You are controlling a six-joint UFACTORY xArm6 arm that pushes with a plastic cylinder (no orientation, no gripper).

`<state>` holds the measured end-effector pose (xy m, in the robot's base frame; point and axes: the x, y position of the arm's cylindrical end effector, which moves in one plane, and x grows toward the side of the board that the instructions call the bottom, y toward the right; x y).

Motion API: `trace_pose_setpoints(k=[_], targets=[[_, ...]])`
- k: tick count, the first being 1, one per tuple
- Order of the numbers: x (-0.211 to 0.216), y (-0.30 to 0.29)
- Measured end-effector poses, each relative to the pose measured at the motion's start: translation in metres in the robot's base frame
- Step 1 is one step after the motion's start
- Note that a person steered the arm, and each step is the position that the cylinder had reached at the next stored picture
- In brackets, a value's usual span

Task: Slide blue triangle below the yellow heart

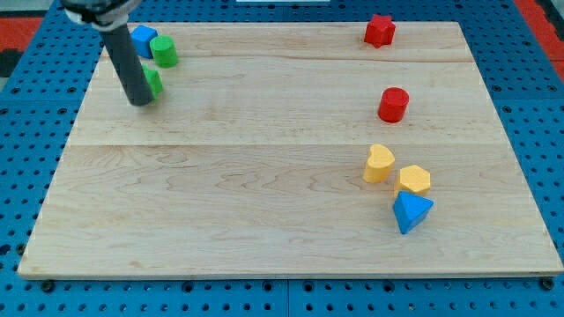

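Eight blocks: all on a pale wooden board (264, 176), in two groups well apart.
Task state: the blue triangle (411, 211) lies toward the view's bottom right, lower than the yellow heart (379, 164) but offset to the heart's right; not squarely beneath it.
Obstacle: a yellow hexagon block (414, 180) sits between them in height, touching or just about touching the triangle's upper edge and just beside the heart.
Left to do, by my judgement: a short push toward the view's left, so the triangle ends under the heart. Mostly done in height, not sideways.
My tip (139, 102): at the view's top left, far from the triangle, touching or just beside a green block (154, 83) partly hidden behind the rod.
Pincer: none fitted; the arm ends in a plain dark rod, so nothing is held or clenched.
Near the rod: a blue block (143, 40) and a green cylinder (164, 50), close together.
Top right: a red star-like block (380, 30); lower, a red cylinder (393, 104).
Materials: blocks look smooth, matt and solid-coloured; board shows light grain in glued planks.
Surround: blue perforated base (26, 132) beneath the board.
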<state>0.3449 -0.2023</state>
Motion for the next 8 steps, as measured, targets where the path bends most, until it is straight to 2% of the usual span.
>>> trace_pose_setpoints(k=[1, 2, 3, 4, 5, 6, 7, 8], targets=[[-0.027, -0.001], [-0.011, 0.07], [-0.009, 0.112], [-0.008, 0.114], [0.039, 0.17], [0.137, 0.177], [0.245, 0.268], [0.273, 0.348]])
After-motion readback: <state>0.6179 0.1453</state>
